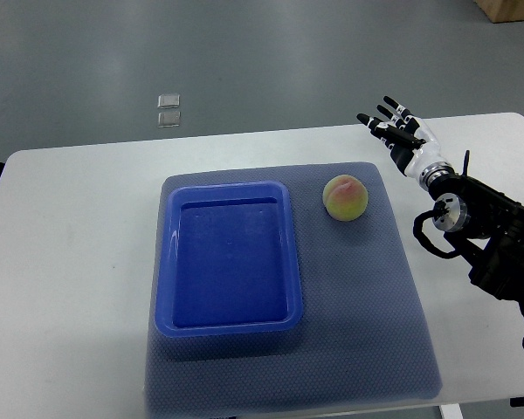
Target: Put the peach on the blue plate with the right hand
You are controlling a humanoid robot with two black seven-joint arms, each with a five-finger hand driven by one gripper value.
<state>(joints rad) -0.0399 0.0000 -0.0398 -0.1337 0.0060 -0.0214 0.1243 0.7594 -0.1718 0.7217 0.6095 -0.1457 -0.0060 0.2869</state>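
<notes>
- White table [79, 262] carries a grey mat [367, 297]; the peach [345, 197] sits on it, just beside the blue plate [230, 257], upper right.
- Your right hand [395, 129] hovers apart, fingers spread, holding nothing.
- Bring it down over the peach; close evenly so the fruit won't roll.

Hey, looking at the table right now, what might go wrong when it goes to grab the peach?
1. The peach is round and sits loose on the mat, so a nudge might roll it.
2. The right robot hand is open, apart from the peach, beyond it, so its approach may push it off line from the blue plate.
</notes>
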